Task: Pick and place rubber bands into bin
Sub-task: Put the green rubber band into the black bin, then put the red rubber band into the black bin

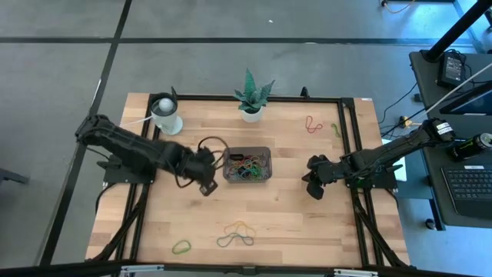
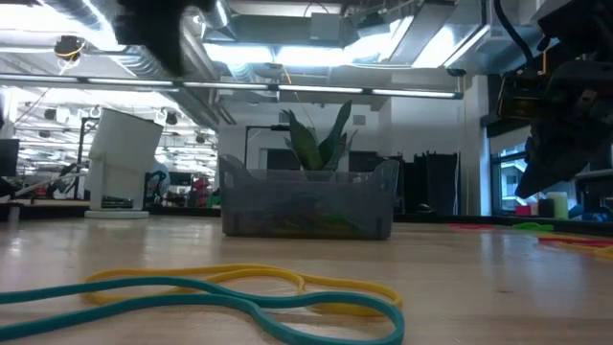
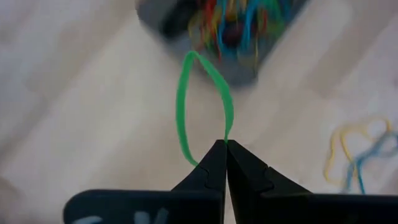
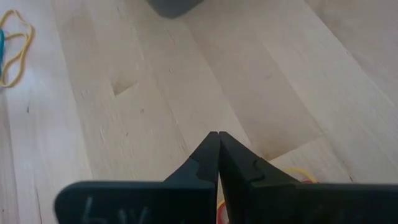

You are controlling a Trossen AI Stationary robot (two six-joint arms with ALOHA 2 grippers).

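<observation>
Beside translucent grey bin [image 1: 247, 166], left end effector [image 3: 225, 144] pinching thin green loop [image 3: 181, 112]

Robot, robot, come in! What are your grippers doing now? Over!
Left gripper shut on green rubber band, just left of the bin. Right gripper shut, empty, right of bin. Nothing in the way.

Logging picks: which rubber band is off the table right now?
The green band pinched in the left claw beside the bin; the others lie loose or binned.
</observation>
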